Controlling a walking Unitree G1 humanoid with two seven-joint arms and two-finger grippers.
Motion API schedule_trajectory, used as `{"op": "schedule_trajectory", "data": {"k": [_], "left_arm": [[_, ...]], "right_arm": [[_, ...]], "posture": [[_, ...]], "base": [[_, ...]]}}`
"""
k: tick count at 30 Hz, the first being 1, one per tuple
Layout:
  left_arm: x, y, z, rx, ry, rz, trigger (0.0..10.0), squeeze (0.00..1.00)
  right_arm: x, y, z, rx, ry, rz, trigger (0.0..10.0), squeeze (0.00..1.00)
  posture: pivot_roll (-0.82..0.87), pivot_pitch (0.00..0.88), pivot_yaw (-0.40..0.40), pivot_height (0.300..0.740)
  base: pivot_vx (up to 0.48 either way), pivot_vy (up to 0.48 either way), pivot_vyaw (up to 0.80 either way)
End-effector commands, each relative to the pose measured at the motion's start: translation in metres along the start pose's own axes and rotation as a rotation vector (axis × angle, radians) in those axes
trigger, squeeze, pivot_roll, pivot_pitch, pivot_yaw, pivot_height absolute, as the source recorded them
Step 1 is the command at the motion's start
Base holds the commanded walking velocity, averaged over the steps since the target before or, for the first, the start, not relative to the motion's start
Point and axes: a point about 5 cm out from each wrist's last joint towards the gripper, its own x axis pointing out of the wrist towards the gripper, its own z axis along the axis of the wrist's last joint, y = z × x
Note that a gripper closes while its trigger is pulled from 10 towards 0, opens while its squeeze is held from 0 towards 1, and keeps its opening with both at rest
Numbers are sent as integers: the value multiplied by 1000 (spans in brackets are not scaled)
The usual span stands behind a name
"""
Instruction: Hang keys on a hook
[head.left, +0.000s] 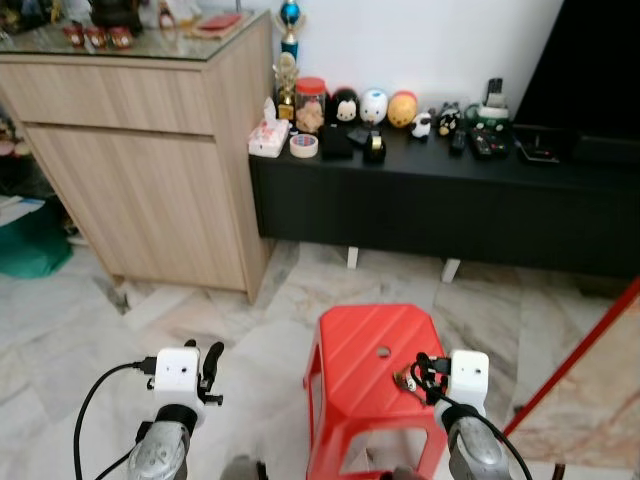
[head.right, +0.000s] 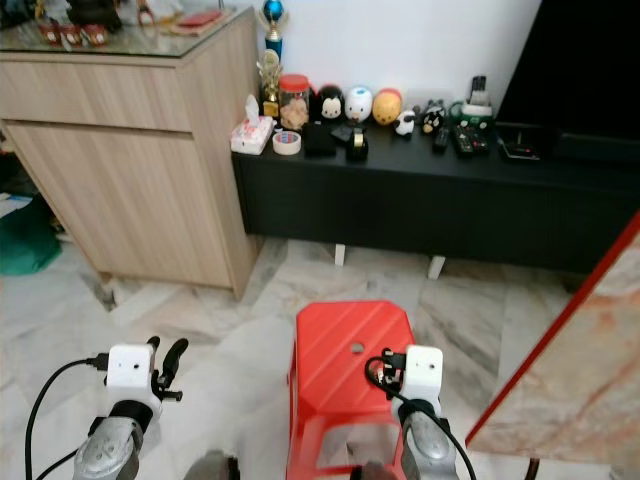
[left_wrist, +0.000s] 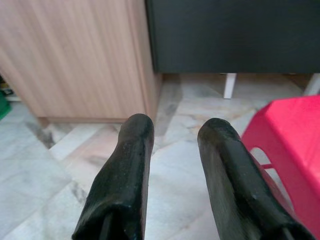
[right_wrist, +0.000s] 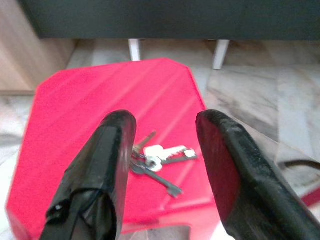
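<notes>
My right gripper (right_wrist: 162, 145) hangs spread and empty over the bunch of keys (right_wrist: 159, 159) lying flat on the red plastic stool (right_wrist: 90, 115); light, loose and slippery, they seem best pinched at the ring.

My keys (right_wrist: 159, 156) look like bare metal with a dull shine, lying on a red stool (head.left: 362, 360) of glossy ribbed plastic. My fingers (right_wrist: 102, 170) are matt black, rubbery and slightly rough. The floor (head.left: 80, 330) is polished veined marble; the cabinet (head.left: 150, 150) is pale matt wood grain.
</notes>
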Motion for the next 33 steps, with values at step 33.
{"op": "schedule_trajectory", "data": {"k": [33], "left_arm": [[5,-14,2,-10,24,-50,10000,0]], "right_arm": [[7,-2,6,-33,25,36,10000,0]], "posture": [[57,0,-31,637]], "base": [[131,0,97]]}}
